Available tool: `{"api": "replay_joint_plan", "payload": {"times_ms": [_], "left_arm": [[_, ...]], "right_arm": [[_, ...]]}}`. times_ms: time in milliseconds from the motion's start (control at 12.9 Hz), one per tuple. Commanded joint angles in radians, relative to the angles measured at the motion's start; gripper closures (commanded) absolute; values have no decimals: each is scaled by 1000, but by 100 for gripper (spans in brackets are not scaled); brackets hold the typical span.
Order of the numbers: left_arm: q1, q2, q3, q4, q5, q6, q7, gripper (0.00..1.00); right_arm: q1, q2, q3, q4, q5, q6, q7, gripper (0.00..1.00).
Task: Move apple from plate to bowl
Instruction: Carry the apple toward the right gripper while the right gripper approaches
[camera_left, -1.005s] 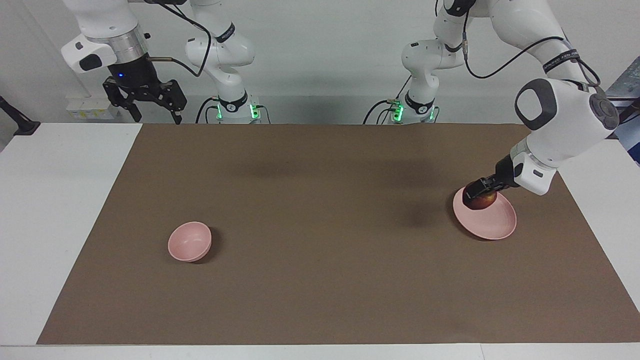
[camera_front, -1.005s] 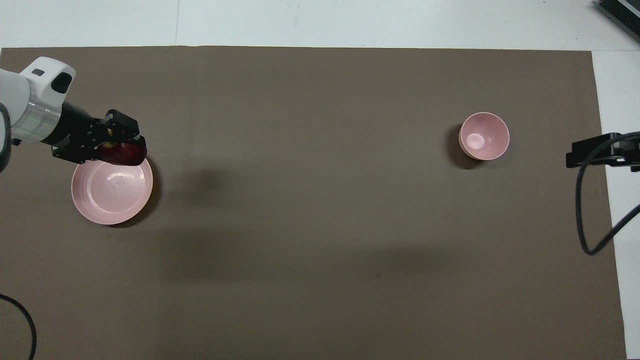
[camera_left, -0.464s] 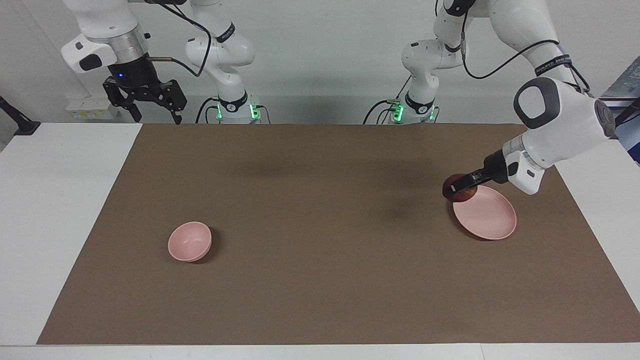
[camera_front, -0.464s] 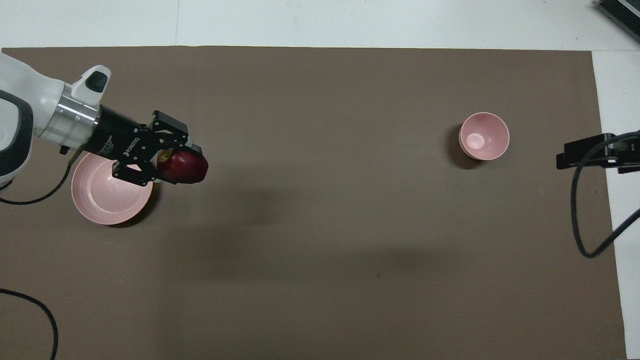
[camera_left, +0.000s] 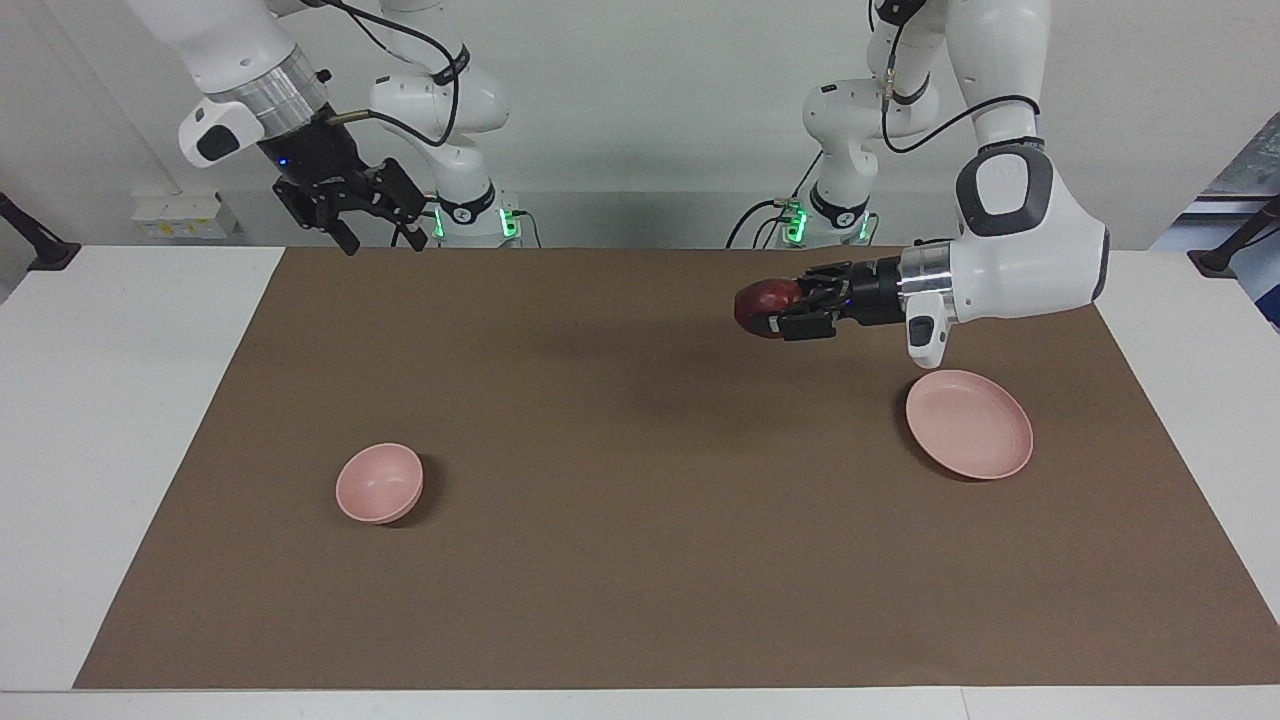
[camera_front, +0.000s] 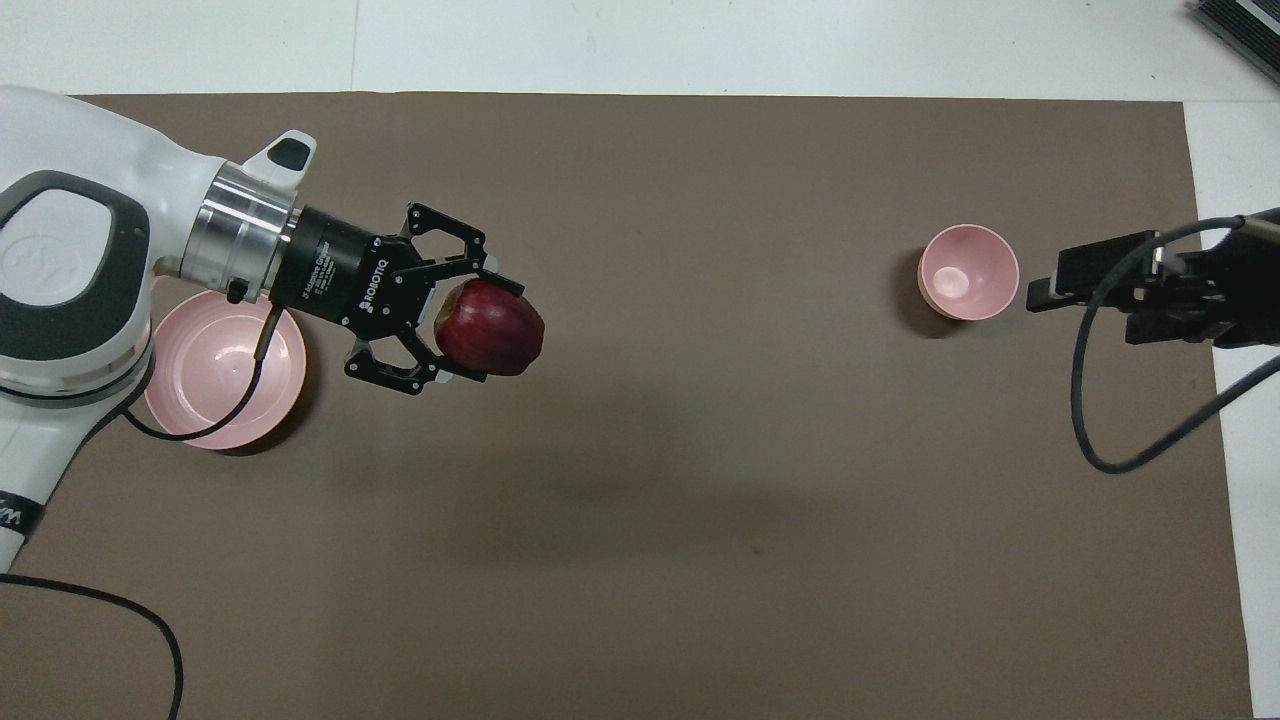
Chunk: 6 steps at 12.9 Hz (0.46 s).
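My left gripper (camera_left: 772, 305) is shut on the dark-red apple (camera_left: 760, 298) and holds it up in the air over the brown mat, between the plate and the middle of the table. The overhead view shows the same gripper (camera_front: 487, 332) with a finger on each side of the apple (camera_front: 495, 330). The flat pink plate (camera_left: 975, 430) lies empty at the left arm's end of the mat; the arm partly covers it in the overhead view (camera_front: 200, 375). The small pink bowl (camera_left: 379, 484) (camera_front: 968, 272) stands empty toward the right arm's end. My right gripper (camera_left: 380, 235) (camera_front: 1040, 292) is open and empty, raised over the right arm's end of the mat.
A brown mat (camera_left: 640, 560) covers most of the white table (camera_left: 110, 400). A black cable (camera_front: 1110, 455) hangs in a loop from the right arm. Another cable (camera_front: 150, 620) hangs from the left arm.
The left gripper lifted the apple off the plate and carried it higher and toward the middle of the table. The right gripper moved a little inward over the mat's end.
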Motion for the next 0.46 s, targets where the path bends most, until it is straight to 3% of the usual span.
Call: {"api": "replay_joint_plan", "payload": {"times_ms": [0, 387], "left_arm": [[-54, 7, -2, 6, -116, 63, -144, 100], [-99, 1, -122, -18, -308, 184, -145, 100]], "right_arm": [[-1, -45, 4, -89, 127, 44, 20, 0], [75, -124, 8, -241, 328, 167, 6, 0]]}}
